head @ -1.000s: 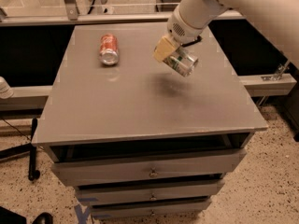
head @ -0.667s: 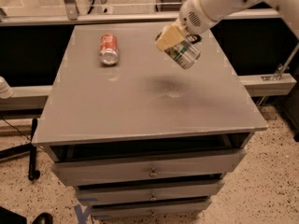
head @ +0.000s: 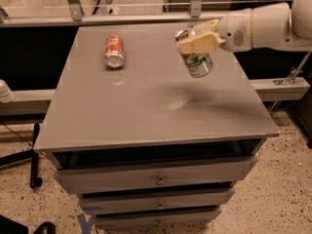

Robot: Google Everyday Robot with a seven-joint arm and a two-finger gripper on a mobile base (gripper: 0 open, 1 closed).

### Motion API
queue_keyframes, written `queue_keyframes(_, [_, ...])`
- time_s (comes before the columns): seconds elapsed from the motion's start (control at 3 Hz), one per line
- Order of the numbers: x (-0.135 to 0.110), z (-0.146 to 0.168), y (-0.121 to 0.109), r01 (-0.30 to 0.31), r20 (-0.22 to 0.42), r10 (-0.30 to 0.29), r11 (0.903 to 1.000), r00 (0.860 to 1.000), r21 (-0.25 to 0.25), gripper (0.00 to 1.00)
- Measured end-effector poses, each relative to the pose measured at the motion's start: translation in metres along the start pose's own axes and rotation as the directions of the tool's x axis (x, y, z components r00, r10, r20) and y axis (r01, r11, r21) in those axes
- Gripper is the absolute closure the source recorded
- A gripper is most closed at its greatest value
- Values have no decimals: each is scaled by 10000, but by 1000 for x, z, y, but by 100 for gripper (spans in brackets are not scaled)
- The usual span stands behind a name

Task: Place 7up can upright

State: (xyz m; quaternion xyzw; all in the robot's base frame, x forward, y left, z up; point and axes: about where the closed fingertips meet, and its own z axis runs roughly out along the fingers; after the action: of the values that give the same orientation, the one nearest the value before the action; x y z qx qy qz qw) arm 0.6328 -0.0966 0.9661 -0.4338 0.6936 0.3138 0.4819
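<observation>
Overhead, the tan two-finger gripper (head: 189, 39) clasped the silver-white, green-lettered aluminium can (head: 198, 65), tilted, in the air above the grey counter's (head: 146, 116) back right corner; an orange-red can (head: 114, 51) lay sideways near the back left.

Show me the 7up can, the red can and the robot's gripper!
7up can (head: 199, 65), camera view: lower label side.
Red can (head: 114, 51), camera view: middle of its side.
Gripper (head: 189, 40), camera view: between fingertips, holding the 7up can above the table (head: 146, 116).

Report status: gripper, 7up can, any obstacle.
Gripper over grey tabletop, jaws shut on silver-white aluminium 7up can. Can airborne, tilted, not upright. Orange-red can lies on its side, well apart.
</observation>
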Motion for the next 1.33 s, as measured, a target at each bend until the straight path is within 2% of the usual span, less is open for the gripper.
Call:
queue_keyframes(0.33, [8, -23, 8, -44, 2113, 200, 9973, 9772, -736, 100])
queue_keyframes(0.67, [23, -37, 12, -114, 3609, 520, 9934, 9312, -1138, 100])
queue_keyframes(1.0, [43, -40, 16, 54, 4324, 530, 9911, 9001, -1327, 100])
queue_keyframes(1.33, [66, -37, 19, 66, 4655, 584, 9906, 8831, -1369, 100])
